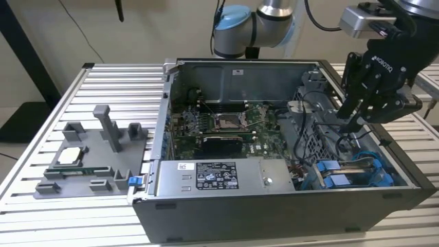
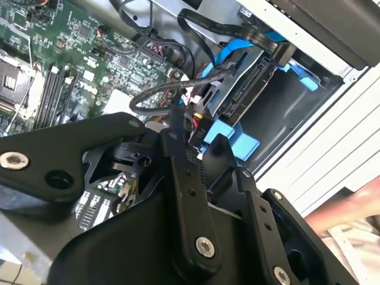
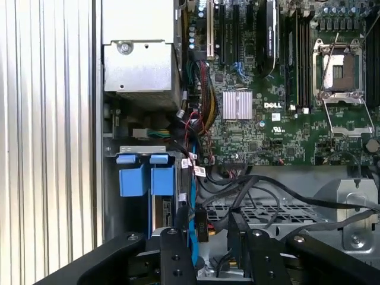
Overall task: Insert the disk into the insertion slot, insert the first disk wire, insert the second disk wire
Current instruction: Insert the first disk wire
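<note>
Occupying the insertion slot (image 3: 141, 149): disk (image 3: 161, 211)

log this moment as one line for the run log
step: disk wiring | disk: in slot | gripper: low over slot, at black wire beside disk | case: open

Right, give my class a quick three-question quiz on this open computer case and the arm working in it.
1. True or false: the gripper hangs above the grey fixture that stands outside the computer case.
2. What colour are the plastic tabs by the disk? A red, B blue, C green.
3. Short answer: what lies on the fixture next to the green memory stick?

Key:
1. False. It hangs above the case, near the insertion slot.
2. B.
3. The square processor chip.
</note>
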Available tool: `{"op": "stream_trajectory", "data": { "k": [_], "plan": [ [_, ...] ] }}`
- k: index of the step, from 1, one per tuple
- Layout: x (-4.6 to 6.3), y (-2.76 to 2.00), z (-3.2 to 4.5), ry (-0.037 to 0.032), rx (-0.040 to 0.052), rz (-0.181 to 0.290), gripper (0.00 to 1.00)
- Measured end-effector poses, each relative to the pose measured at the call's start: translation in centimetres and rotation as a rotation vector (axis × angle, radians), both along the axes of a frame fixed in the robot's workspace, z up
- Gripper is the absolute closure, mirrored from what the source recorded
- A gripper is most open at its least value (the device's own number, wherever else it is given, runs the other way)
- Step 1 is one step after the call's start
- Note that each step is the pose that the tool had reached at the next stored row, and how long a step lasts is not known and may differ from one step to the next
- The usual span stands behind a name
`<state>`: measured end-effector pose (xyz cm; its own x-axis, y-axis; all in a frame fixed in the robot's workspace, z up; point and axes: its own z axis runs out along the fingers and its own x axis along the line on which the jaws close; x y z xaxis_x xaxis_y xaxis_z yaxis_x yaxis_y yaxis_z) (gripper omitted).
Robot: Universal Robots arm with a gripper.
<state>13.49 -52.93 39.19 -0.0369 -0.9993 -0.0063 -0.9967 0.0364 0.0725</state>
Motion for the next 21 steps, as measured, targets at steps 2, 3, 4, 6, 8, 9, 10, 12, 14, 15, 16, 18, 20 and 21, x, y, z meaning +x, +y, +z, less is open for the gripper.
{"op": "stream_trajectory", "data": {
  "k": [2, 3, 4, 6, 8, 9, 10, 12, 14, 15, 16, 18, 20, 21],
  "plan": [
    [0.0, -0.24, -0.15, 0.0006, 0.0078, 0.0, 0.0],
    [0.1, -0.39, -0.24, 0.001, 0.0143, 0.0, 0.0],
    [0.1, -0.5, -0.3, 0.0013, 0.0186, -0.001, 0.0],
    [0.1, -0.72, -0.44, 0.0017, 0.031, -0.002, 0.0],
    [0.1, -0.91, -0.51, 0.0019, 0.0439, -0.002, 1.0],
    [0.1, -1.0, -0.54, 0.0019, 0.0489, -0.003, 1.0],
    [0.1, -1.09, -0.57, 0.0019, 0.0535, -0.003, 1.0],
    [0.1, -1.22, -0.63, 0.0019, 0.0598, -0.004, 1.0],
    [0.1, -1.25, -0.64, 0.0019, 0.0611, -0.004, 1.0],
    [0.1, -1.25, -0.64, 0.0019, 0.0611, -0.004, 1.0],
    [0.1, -1.25, -0.65, 0.0018, 0.0611, -0.004, 1.0],
    [0.1, -1.25, -0.65, 0.0018, 0.0612, -0.004, 1.0],
    [0.1, -1.25, -0.65, 0.0017, 0.0612, -0.004, 1.0],
    [0.1, -1.25, -0.64, 0.0017, 0.0611, -0.004, 1.0]
  ]
}}
